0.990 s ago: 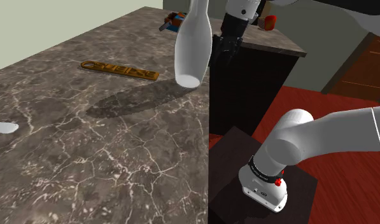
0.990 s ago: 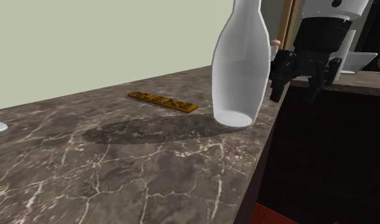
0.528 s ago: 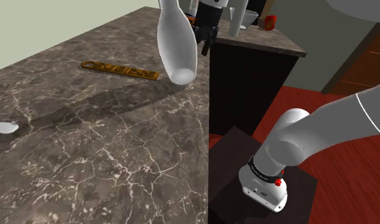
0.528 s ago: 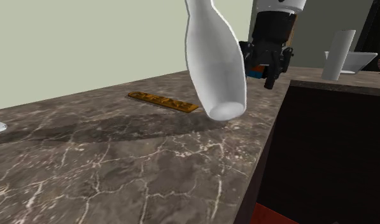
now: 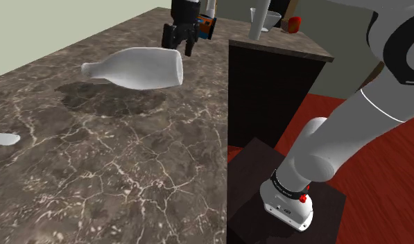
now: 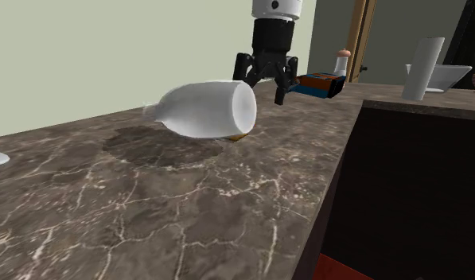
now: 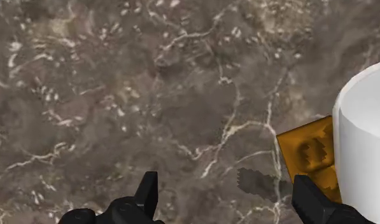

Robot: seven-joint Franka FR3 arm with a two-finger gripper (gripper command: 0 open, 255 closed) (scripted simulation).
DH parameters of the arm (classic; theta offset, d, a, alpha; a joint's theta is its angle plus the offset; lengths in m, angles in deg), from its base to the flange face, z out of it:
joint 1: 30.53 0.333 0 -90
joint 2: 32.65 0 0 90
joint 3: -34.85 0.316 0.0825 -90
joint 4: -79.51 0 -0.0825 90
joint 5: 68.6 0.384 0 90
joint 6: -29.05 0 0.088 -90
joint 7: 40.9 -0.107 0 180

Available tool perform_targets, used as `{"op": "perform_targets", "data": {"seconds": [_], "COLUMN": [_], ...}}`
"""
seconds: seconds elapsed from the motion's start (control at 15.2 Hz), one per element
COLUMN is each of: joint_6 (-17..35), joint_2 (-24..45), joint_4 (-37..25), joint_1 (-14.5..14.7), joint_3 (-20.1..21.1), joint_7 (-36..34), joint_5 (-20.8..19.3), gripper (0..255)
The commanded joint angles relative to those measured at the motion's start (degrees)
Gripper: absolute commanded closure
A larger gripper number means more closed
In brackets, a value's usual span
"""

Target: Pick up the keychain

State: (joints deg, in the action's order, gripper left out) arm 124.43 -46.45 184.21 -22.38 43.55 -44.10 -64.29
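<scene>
dark marble counter (image 5: 129, 180) with pale veining, in a room with a pale green wall (image 6: 108, 56) and a red floor (image 5: 378, 201).

nearest, in the shoulder view: the dark stand (image 5: 252, 163) on the floor at lower right, the white arm rising from it. at that view's left edge a white rounded object (image 5: 3, 138) sits on the counter, cut off by the frame.

mid-counter: a white bottle (image 5: 139, 68) on its side, neck toward the shoulder view's left, flat base toward the gripper. a shadow lies under it (whether it rests on the stone cannot be told).

the keychain (image 7: 312, 153), a flat golden-brown strip, lies on the counter and is mostly hidden by the bottle. in the second exterior view one end pokes out below the bottle's base. in the wrist view that end shows touching the bottle's white rim, just ahead of one finger and not between the two.

the gripper (image 6: 262, 86) hangs just beyond the bottle's base, pointing down, above the counter. its fingers (image 7: 147, 191) stand well apart with only bare marble between them; nothing is held.

farther back: an orange-and-blue object (image 6: 321, 83) on the counter behind the gripper. a dark cabinet (image 6: 410, 183) abuts the counter, and a tall white tumbler (image 6: 425, 68) stands on its top.
</scene>
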Motion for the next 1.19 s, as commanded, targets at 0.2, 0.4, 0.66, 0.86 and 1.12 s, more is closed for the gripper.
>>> {"op": "perform_targets", "data": {"seconds": [0.2, 0.4, 0.66, 0.86, 1.12], "joint_6": [-3.91, -6.13, -10.42, -8.66, -5.05], "joint_2": [10.80, 17.65, 27.70, 27.26, 26.12], "joint_4": [-11.73, -19.98, -32.96, -30.76, -26.04], "joint_1": [2.58, 4.51, 8.16, 8.13, 7.76], "joint_3": [3.61, 5.66, 8.06, 7.98, 7.90], "joint_7": [0.30, 0.33, 0.44, 0.52, 0.61], "joint_5": [-2.73, -5.07, -9.03, -8.91, -8.57], "gripper": [0, 0, 0, 0, 0]}}
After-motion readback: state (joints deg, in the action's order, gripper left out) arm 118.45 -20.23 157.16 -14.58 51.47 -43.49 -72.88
